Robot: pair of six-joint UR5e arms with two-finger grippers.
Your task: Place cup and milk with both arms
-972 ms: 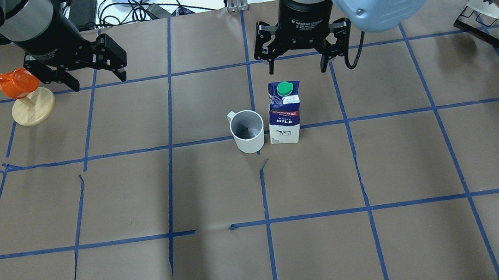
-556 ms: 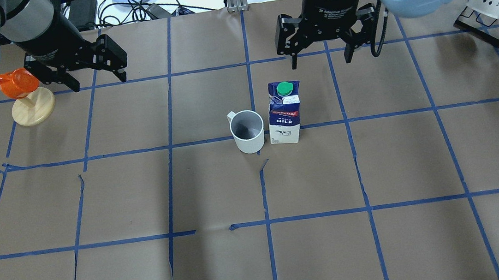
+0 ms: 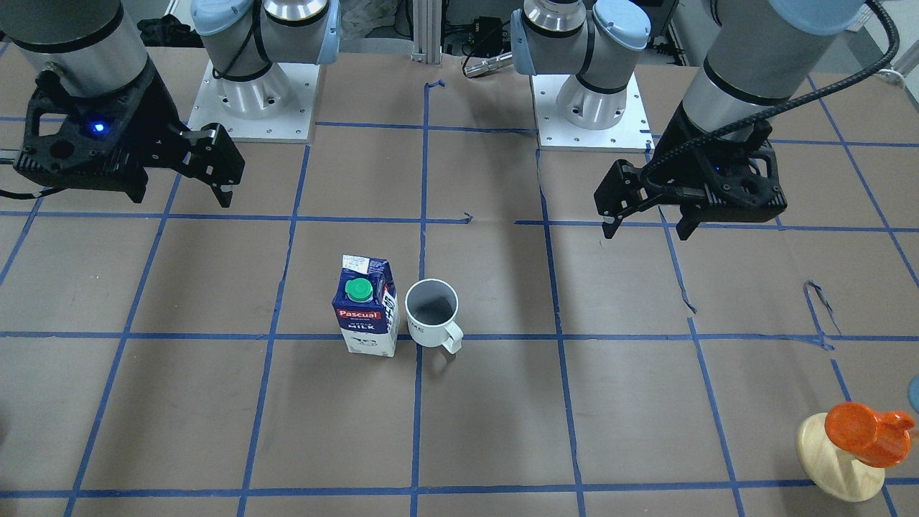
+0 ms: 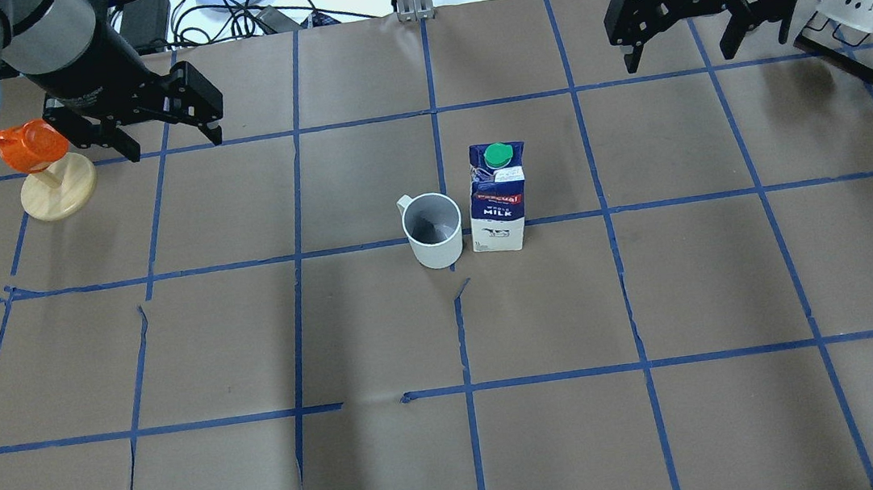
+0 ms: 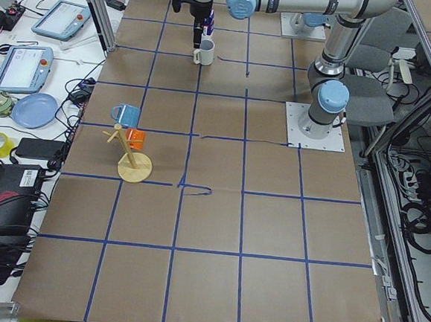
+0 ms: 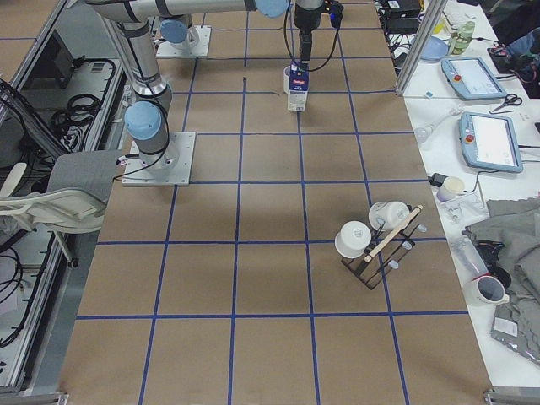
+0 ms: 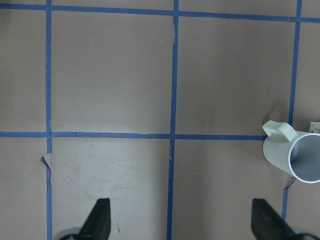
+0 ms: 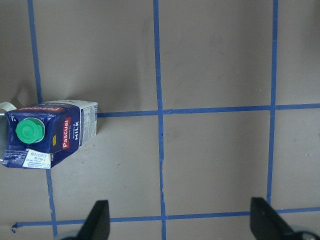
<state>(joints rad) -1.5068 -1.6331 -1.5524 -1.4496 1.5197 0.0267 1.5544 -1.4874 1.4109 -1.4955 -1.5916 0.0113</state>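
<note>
The cup [image 4: 433, 231] stood upright near the middle of the table [image 4: 747, 423], its handle turned away from the robot and toward its left. Just beside it, on the robot's right, stood the milk [image 4: 498, 199] — upright, green cap on top, taller than the cup. Whether the two touched could not be told. Both sat by a blue tape line [image 4: 643, 205] of the grid on the brown paper [image 4: 395, 468].

The left gripper [image 4: 170, 141] hung a little left of the table's middle, well apart from the cup, its jaws spread wide with nothing between them. The right gripper [image 4: 681, 58] hung a little right of the middle, well apart from the milk, and it too was wide open and held nothing.

In the left wrist view the cup showed at the right edge. In the right wrist view the milk showed at the left edge.

Near the left gripper an orange mug [image 4: 29, 147] hung on a wooden stand [image 4: 60, 195], and the left side view showed a blue mug [image 5: 126, 114] on it too. On the table's right half stood a rack [image 6: 375, 245] with white mugs [image 6: 353, 239].
</note>
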